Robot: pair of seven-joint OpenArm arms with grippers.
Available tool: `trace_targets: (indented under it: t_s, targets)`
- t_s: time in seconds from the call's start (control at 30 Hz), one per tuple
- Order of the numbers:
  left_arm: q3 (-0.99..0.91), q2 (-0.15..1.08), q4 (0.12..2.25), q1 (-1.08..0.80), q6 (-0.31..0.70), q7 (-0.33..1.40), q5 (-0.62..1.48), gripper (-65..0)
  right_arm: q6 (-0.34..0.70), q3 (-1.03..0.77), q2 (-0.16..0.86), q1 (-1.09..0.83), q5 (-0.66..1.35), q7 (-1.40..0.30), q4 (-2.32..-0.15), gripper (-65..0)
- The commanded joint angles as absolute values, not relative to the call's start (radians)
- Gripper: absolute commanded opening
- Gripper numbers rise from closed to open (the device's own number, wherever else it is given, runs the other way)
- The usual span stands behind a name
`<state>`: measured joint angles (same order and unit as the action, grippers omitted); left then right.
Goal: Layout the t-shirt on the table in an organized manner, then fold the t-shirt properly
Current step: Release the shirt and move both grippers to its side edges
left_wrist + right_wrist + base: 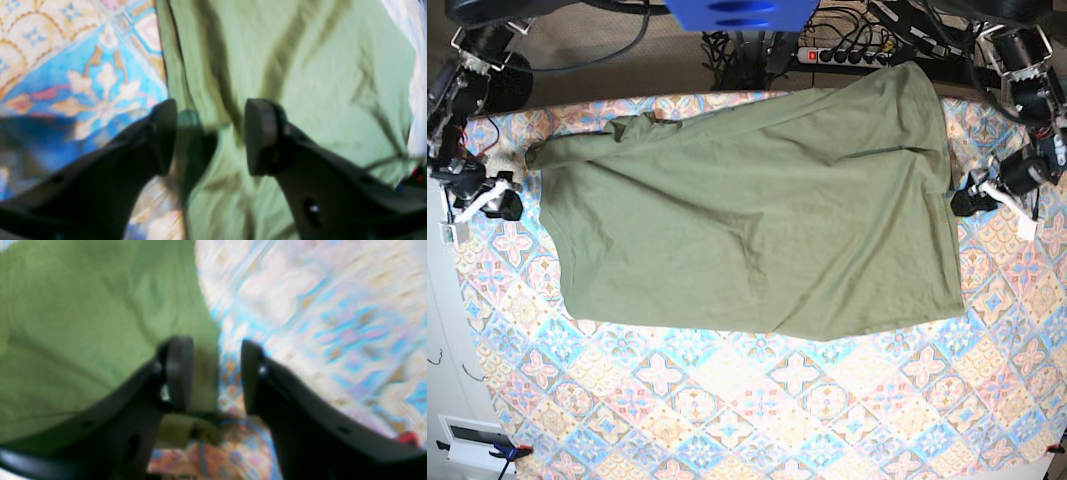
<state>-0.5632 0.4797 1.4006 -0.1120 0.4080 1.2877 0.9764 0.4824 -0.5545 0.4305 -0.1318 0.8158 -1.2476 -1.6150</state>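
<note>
At three and nine o'clock of the shirt [757, 200], both grippers [967, 195] [502, 200] spread, empty; smooth wrinkles before folding.

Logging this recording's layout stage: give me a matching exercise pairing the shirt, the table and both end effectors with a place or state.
Column one:
1. t-shirt
2. table
3. left end effector
4. right end effector

Column two:
A. tile-patterned cloth
B. open at the shirt's edge, base view's right
C. spread out, wrinkled
D. open at the shirt's edge, base view's left

Pairs: 1-C, 2-A, 3-B, 4-D
</note>
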Motion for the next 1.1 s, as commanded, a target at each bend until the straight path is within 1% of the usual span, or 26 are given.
trace_targets:
  t_s: [0.0, 0.17, 0.3, 0.37, 0.47, 0.67, 1.07]
  targets:
    - [-0.568, 0.479, 1.414, -0.071, 0.398, 1.271, 0.967, -29.0, 0.484, -0.541, 0.460, -0.094, 0.834, -1.221, -1.627, -40.4]
    - [-0.568, 0.403, 1.414, 0.042, 0.381, 1.214, 0.834, -27.5, 0.484, -0.433, 0.460, 0.013, 0.829, -1.219, -1.626, -40.5]
    - [-0.567, 0.360, 1.411, 0.124, 0.381, 1.204, 0.756, -27.4, 0.484, -0.386, 0.455, 0.036, 0.725, -1.219, -1.626, -40.6]
    - [-0.567, 0.338, 1.389, 0.151, 0.381, 1.205, 0.720, -27.4, 0.484, -0.387, 0.427, 0.038, 0.670, -1.219, -1.626, -40.6]
    - [-0.567, 0.337, 1.359, 0.162, 0.381, 1.204, 0.699, -27.4, 0.484, -0.384, 0.398, 0.038, 0.631, -1.219, -1.626, -40.5]
    - [-0.568, 0.358, 1.283, 0.159, 0.381, 1.193, 0.696, -27.4, 0.484, -0.383, 0.397, 0.038, 0.631, -1.219, -1.626, -40.4]
    - [-0.568, 0.352, 1.273, 0.157, 0.381, 1.193, 0.693, -27.7, 0.484, -0.383, 0.397, 0.039, 0.630, -1.219, -1.624, -40.5]
